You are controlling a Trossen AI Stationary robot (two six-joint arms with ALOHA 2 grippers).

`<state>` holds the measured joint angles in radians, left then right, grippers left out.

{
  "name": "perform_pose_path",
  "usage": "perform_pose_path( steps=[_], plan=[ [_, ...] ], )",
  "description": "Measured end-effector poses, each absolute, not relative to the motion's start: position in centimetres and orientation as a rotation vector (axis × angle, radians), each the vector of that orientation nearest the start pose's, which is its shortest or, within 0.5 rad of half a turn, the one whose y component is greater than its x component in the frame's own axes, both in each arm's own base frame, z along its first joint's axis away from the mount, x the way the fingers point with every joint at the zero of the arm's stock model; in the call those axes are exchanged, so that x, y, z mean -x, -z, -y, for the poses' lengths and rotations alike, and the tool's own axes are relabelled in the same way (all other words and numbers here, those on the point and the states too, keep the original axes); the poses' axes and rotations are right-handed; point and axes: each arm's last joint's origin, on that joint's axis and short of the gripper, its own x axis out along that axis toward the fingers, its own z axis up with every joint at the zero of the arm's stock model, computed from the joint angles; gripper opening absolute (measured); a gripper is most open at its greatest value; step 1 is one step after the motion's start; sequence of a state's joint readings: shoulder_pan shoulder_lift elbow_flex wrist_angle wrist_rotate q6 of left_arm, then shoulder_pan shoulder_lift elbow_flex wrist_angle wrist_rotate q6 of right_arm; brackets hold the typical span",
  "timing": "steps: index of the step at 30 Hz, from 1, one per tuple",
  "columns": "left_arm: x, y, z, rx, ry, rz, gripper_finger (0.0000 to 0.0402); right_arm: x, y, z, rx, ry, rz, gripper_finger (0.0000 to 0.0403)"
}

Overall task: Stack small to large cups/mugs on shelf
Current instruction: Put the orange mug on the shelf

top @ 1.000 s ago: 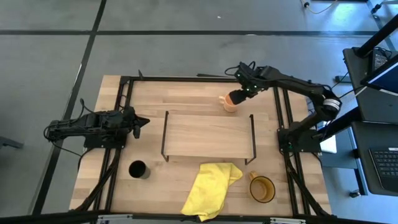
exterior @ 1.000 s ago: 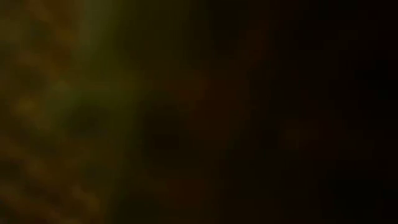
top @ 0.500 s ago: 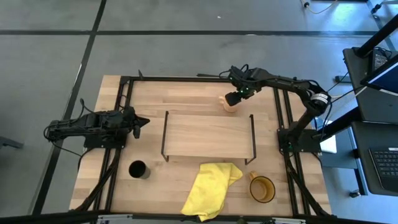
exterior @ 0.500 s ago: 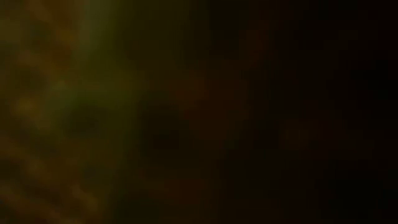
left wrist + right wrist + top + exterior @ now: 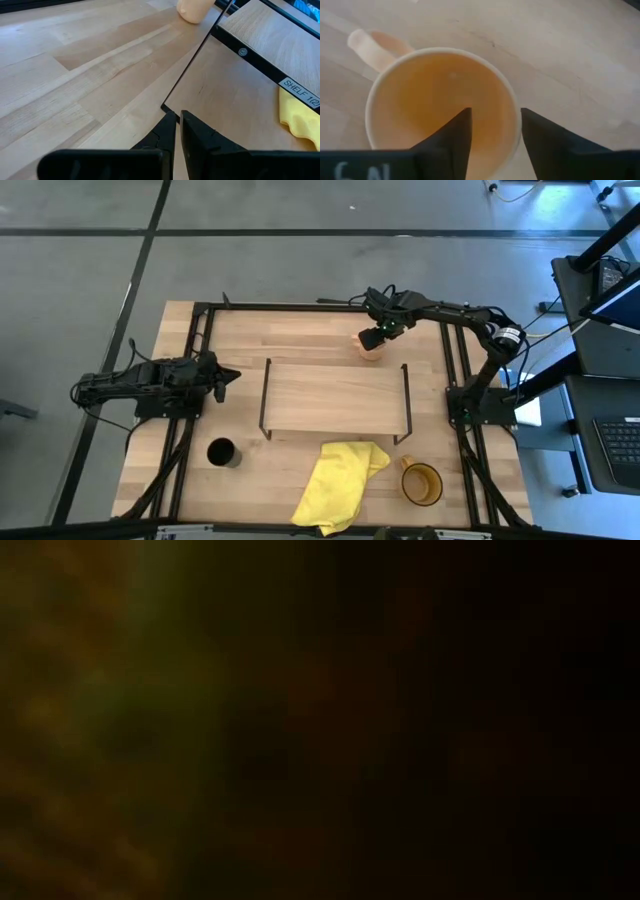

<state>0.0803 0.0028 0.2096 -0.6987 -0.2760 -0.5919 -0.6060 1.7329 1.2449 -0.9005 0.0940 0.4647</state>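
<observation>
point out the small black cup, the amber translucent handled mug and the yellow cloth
small black cup [image 5: 222, 452], high view, on its dark open mouth
amber translucent handled mug [image 5: 423, 485], high view, on its round bowl
yellow cloth [image 5: 338, 483], high view, on the middle of the crumpled fabric

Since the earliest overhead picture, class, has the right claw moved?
Yes. In the high view the right claw has come down over the peach-orange mug.
</observation>
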Motion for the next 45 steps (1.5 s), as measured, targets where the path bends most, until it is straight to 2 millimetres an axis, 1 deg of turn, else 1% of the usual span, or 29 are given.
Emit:
perform_pose_path(
  steps=[9, 14, 24, 30, 33, 36, 40, 45],
  plan=[
    [-6.7, -16.8, -1.3, 0.525, -0.483, -0.374, 0.0021, -26.5, -20.7, 18.7, -0.728, 0.898, -1.224, 0.0087],
    [-6.7, -16.8, -1.3, 0.526, -0.483, -0.373, 0.0021, -26.5, -20.7, 18.7, -0.727, 0.898, -1.225, 0.0056],
    [-6.7, -16.8, -1.3, 0.525, -0.483, -0.373, 0.0021, -26.6, -20.8, 18.8, -0.703, 0.883, -1.224, 0.0015],
    [-6.7, -16.8, -1.3, 0.526, -0.483, -0.374, 0.0021, -26.9, -21.5, 19.1, -0.659, 0.878, -1.212, 0.0014],
    [-6.7, -16.8, -1.3, 0.525, -0.483, -0.373, 0.0021, -27.3, -23.0, 19.4, -0.632, 0.859, -1.203, 0.0014],
    [-6.7, -16.8, -1.3, 0.525, -0.483, -0.374, 0.0021, -27.4, -24.9, 19.5, -0.583, 0.853, -1.226, 0.0011],
    [-6.7, -16.8, -1.3, 0.525, -0.483, -0.373, 0.0021, -27.2, -28.4, 19.5, -0.523, 0.849, -1.264, 0.0012],
    [-6.7, -16.8, -1.3, 0.526, -0.482, -0.373, 0.0021, -26.6, -33.0, 18.9, -0.508, 0.83, -1.287, 0.0013]
  ],
)
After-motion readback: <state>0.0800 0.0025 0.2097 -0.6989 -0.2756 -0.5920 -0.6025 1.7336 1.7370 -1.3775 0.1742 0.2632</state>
